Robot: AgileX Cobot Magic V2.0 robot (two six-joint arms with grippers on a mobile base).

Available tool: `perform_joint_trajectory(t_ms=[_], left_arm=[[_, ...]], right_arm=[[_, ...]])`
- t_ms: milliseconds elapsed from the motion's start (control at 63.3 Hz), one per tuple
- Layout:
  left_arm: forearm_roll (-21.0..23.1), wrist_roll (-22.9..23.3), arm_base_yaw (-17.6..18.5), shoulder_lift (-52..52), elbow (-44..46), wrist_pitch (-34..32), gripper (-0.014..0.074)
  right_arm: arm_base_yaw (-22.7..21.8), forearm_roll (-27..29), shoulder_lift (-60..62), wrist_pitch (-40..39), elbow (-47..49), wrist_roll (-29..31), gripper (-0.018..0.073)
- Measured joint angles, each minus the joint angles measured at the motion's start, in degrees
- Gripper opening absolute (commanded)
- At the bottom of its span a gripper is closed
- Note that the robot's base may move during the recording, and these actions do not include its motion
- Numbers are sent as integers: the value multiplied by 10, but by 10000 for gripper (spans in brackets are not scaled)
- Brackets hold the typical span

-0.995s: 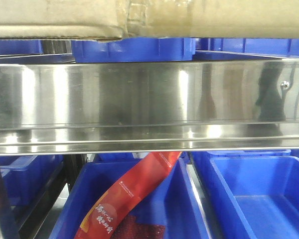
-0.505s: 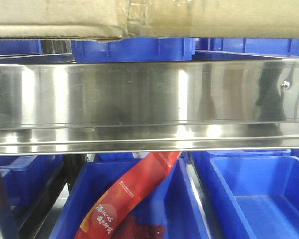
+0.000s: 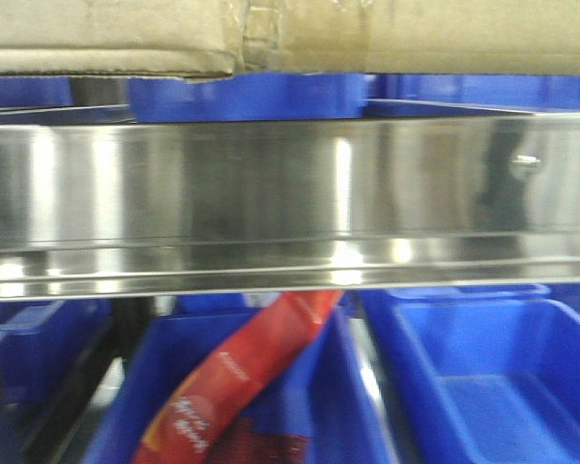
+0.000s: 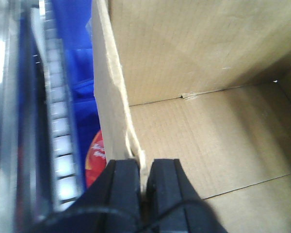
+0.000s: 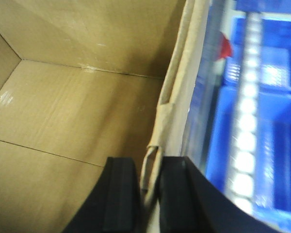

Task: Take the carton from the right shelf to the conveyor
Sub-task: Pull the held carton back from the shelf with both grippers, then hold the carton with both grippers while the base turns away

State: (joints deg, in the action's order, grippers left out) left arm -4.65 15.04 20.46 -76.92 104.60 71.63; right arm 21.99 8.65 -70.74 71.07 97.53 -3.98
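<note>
The right shelf (image 3: 290, 208) is filling the front-facing view, its wide mirror-like rail running across the whole frame, slightly blurred. In that view the carton (image 3: 106, 43) is showing only as a brown strip along the top edge, above the rail, with the upper blue bins (image 3: 251, 97) peeking out just beneath it. Whether it is resting on anything cannot be told. Under the rail the lower blue bins (image 3: 483, 377) are standing side by side, and a red packet (image 3: 237, 372) is leaning out of the left one. A small screw head (image 3: 527, 159) is glinting near the rail's right end.

The wrist views are supplying what the front view is not: the carton's open, bare interior and both grips. The left gripper (image 4: 144, 187) is pinching the carton's left side wall at its top edge. One black finger (image 4: 122, 189) is sitting outside the wall and the other inside, and the box floor is spreading away to the gripper's right. The right gripper (image 5: 149, 196) is clamping the opposite wall the same way, squeezing the folded cardboard edge between its fingers (image 5: 121, 194). There the interior is lying to its left, with blurred blue plastic beyond the wall. The carton is thus sitting between the two grippers, each one gripping a side wall.
</note>
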Motion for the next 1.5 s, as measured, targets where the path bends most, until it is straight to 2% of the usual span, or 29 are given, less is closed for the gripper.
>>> perform_joint_trajectory(t_ms=[1500], left_arm=[[-6,0,0,3,-1,1,-18]], right_arm=[[0,2,0,-5,0,0,-67]])
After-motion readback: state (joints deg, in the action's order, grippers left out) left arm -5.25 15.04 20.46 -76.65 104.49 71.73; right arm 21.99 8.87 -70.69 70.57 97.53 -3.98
